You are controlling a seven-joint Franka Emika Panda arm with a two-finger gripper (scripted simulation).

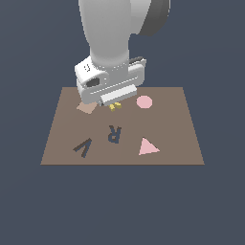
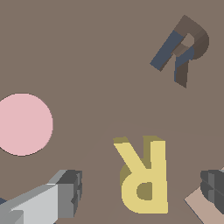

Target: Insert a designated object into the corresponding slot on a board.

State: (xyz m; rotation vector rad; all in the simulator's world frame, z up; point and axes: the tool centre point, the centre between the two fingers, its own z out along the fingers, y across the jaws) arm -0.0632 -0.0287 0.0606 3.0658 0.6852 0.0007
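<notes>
The yellow R-shaped block (image 2: 144, 175) lies flat on the brown board (image 2: 96, 57), between my two fingers (image 2: 65, 192), which stand apart on either side without touching it. My gripper (image 2: 140, 192) is open. In the exterior view only a small part of the yellow block (image 1: 114, 105) shows under the gripper (image 1: 111, 101), at the board's far side. The dark grey-blue R-shaped slot (image 1: 114, 133) sits near the board's middle; it also shows in the wrist view (image 2: 181, 50). The slot holds nothing.
A pink circle (image 1: 144, 101) lies next to the gripper on the exterior view's right. A tan diamond (image 1: 86, 108) lies on its left, partly hidden. A dark V-shaped recess (image 1: 83, 147) and a pink triangle (image 1: 147, 147) sit on the board (image 1: 182, 124) nearer the camera.
</notes>
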